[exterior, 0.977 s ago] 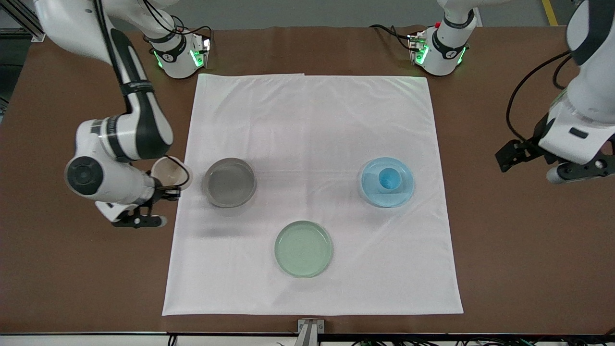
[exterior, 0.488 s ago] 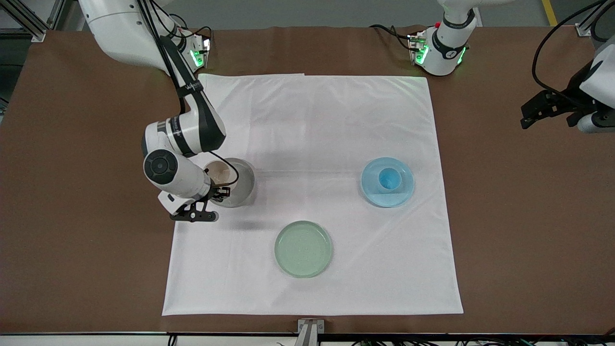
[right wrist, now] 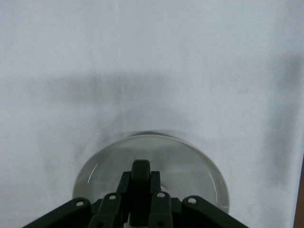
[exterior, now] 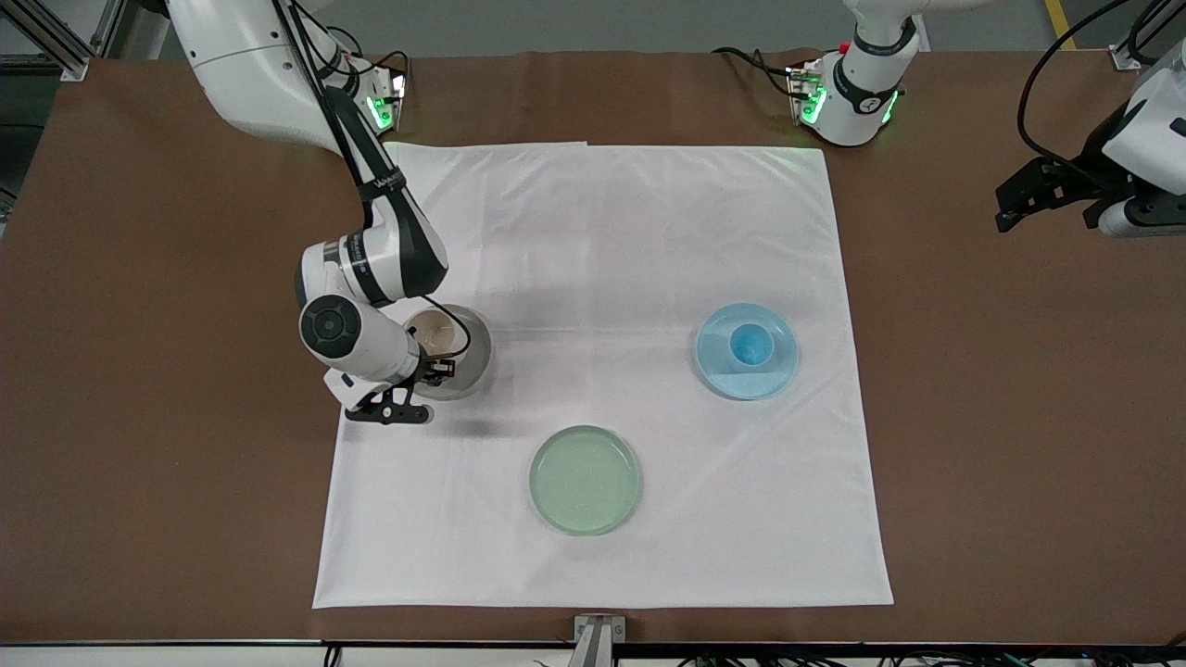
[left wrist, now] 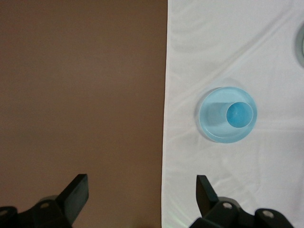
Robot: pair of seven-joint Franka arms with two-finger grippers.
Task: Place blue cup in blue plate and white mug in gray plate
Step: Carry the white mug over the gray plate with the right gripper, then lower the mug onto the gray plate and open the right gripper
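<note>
The white mug (exterior: 434,335) hangs in my right gripper (exterior: 435,369), which is shut on its handle (right wrist: 141,172). The mug is over the gray plate (exterior: 474,357), above the part toward the right arm's end of the table. I cannot tell whether it touches the plate. The gray plate also shows under the fingers in the right wrist view (right wrist: 190,159). The blue cup (exterior: 750,345) stands upright in the blue plate (exterior: 771,372). My left gripper (exterior: 1098,208) is open and empty over the bare brown table; its wrist view shows the cup (left wrist: 239,115) in the plate (left wrist: 211,124).
A pale green plate (exterior: 585,480) lies on the white cloth (exterior: 602,232), nearer to the front camera than the other two plates. Brown tabletop (exterior: 973,445) surrounds the cloth.
My right gripper has carried the white mug from beside the cloth's edge to over the gray plate. My left arm has drawn back toward its base end and now holds nearly still.
</note>
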